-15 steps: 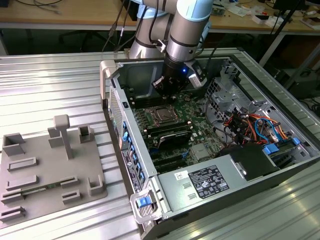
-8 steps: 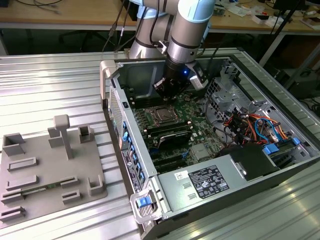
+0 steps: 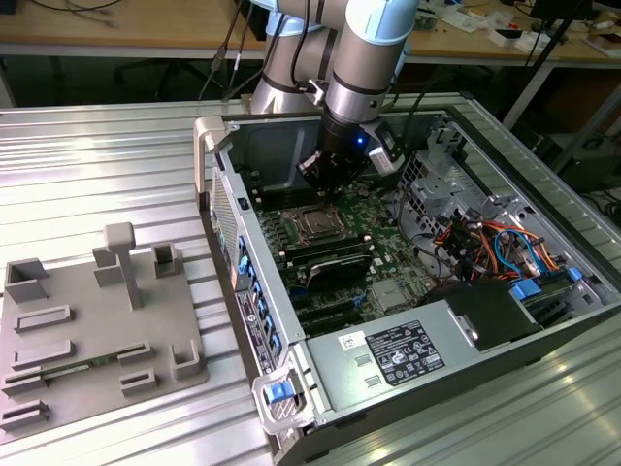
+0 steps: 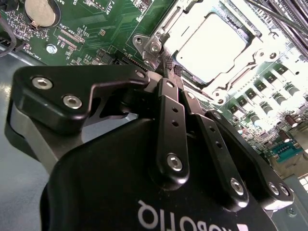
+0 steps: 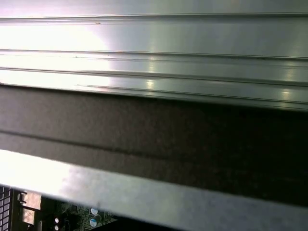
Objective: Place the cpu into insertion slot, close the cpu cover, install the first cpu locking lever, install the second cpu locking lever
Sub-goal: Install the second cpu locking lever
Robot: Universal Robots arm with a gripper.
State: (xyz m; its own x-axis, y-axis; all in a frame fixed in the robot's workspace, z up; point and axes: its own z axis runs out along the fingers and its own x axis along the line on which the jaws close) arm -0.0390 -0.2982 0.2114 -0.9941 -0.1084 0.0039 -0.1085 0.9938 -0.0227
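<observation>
"How far along is it in that computer case [image 3: 247,282]?"

"The insertion slot [image 3: 315,225] looks filled. The cpu cover [image 4: 166,26] seems down over the cpu [image 4: 211,41]. The gripper [image 4: 169,72] has its fingers [image 4: 168,120] clenched at the socket's corner. Can't judge the levers."

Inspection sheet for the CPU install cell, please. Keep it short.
Surface: ribbed metal table, with an open computer case on it.
Job's things: cpu seated in insertion slot; cpu cover appears down over it.
Clutter: grey fixture tray beside the case.
Grippers: tool shut, at the slot's corner.
Cables: orange and blue bundle inside the case.
Surroundings: workbench behind.
</observation>
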